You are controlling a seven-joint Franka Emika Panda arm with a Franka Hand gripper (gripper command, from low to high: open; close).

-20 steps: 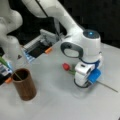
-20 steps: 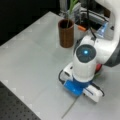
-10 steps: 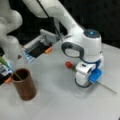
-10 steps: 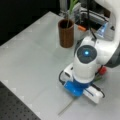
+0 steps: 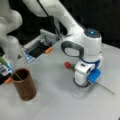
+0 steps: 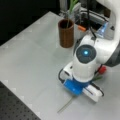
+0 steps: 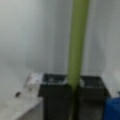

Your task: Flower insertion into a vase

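Fingers closing on one green stem, low on the tabletop.

In the wrist view, two dark fingers are clamping the stem between them. In both front views the gripper is pressing down over one flower with a red head, its stem lying flat on the tabletop. One vase is standing upright, well apart at a front view's left, already holding one green stalk.
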